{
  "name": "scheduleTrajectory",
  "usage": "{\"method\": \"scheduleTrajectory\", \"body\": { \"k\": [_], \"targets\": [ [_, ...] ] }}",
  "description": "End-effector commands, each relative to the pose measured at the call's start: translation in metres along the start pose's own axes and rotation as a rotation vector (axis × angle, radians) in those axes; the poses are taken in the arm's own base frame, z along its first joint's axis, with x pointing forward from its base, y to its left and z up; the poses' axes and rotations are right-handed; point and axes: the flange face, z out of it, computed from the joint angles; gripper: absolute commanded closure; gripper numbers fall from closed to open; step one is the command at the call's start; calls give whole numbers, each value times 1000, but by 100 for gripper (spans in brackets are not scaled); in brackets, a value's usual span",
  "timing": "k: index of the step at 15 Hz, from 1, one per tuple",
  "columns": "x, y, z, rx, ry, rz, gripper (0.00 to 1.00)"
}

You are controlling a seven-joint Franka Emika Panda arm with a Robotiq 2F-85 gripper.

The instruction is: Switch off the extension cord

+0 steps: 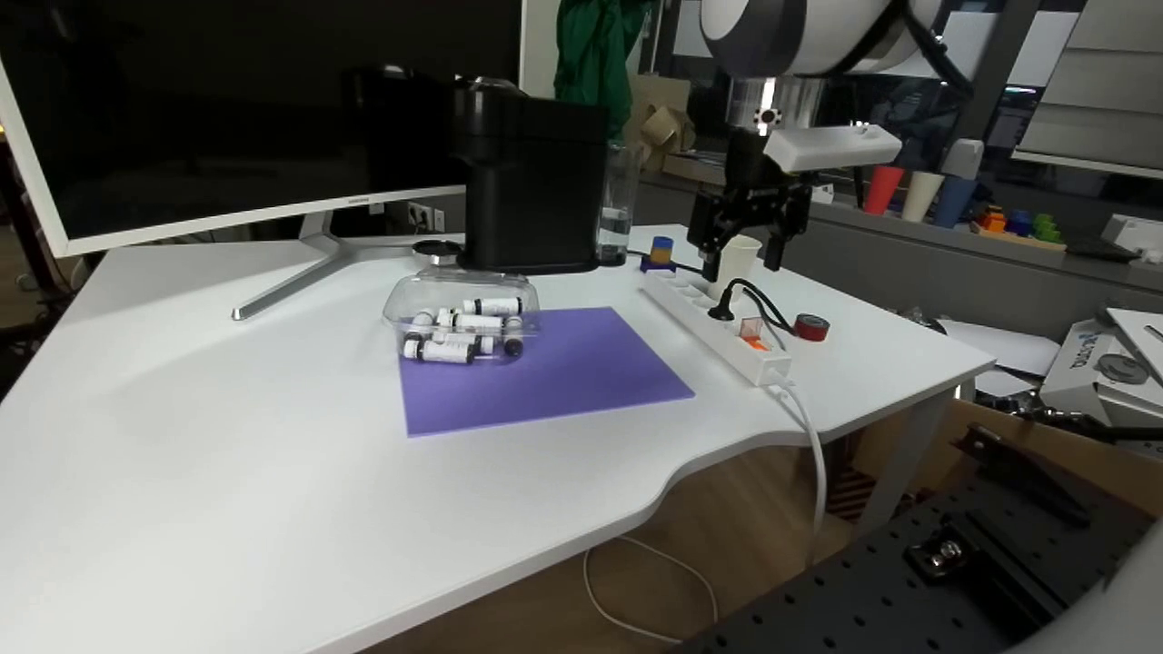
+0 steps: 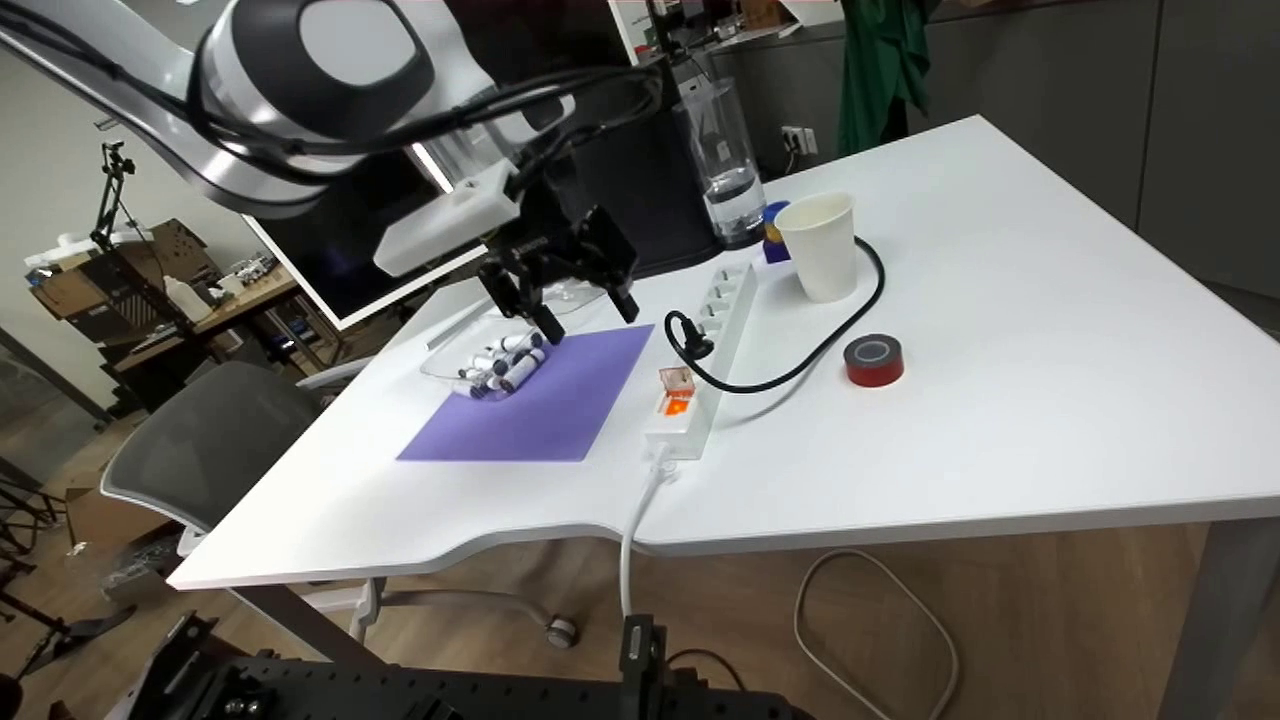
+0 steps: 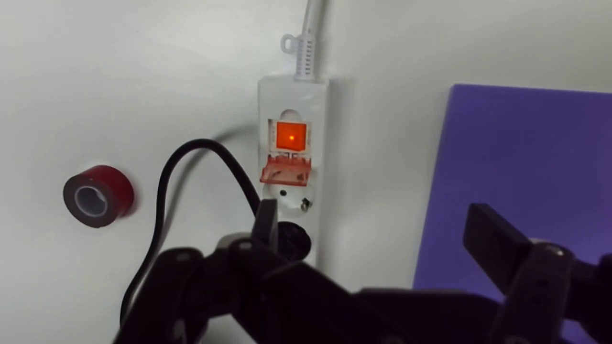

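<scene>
The extension cord (image 2: pixel 722 355) lies apart, below the spread claw (image 2: pixel 589 318).

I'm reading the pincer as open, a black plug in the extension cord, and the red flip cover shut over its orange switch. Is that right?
Not quite: the red flip cover stands open, leaving the orange switch exposed, as the wrist view shows. The rest holds: the pincer is open and a black plug sits in the extension cord.

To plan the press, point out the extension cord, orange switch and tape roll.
Extension cord (image 2: pixel 722 350), in an exterior view: white housing.
Orange switch (image 3: pixel 291 136), in the wrist view: its square face.
Tape roll (image 2: pixel 874 373), in an exterior view: red side.
</scene>
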Motion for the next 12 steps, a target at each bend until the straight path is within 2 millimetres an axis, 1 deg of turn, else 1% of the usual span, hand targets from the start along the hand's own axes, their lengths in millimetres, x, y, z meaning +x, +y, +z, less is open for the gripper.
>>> {"method": "scheduleTrajectory", "body": {
  "k": [1, 2, 3, 4, 6, 7, 8, 10, 11, 12],
  "targets": [
    [-1, 2, 6, -1, -8, 1, 0],
    [-2, 1, 8, 0, -13, 0, 0],
    [-1, 0, 8, 0, -12, -2, 0],
    [-1, -5, 2, 2, 8, -11, 0],
    [-4, -7, 3, 4, 13, -22, 0],
    [-5, -6, 4, 8, 18, -22, 25],
    [-7, -4, 6, 9, 20, -23, 28],
    [-11, 0, 9, 15, 17, -33, 40],
    [-12, 2, 11, 16, 19, -39, 49],
    [-14, 4, 13, 19, 18, -45, 55]
  ]
}}
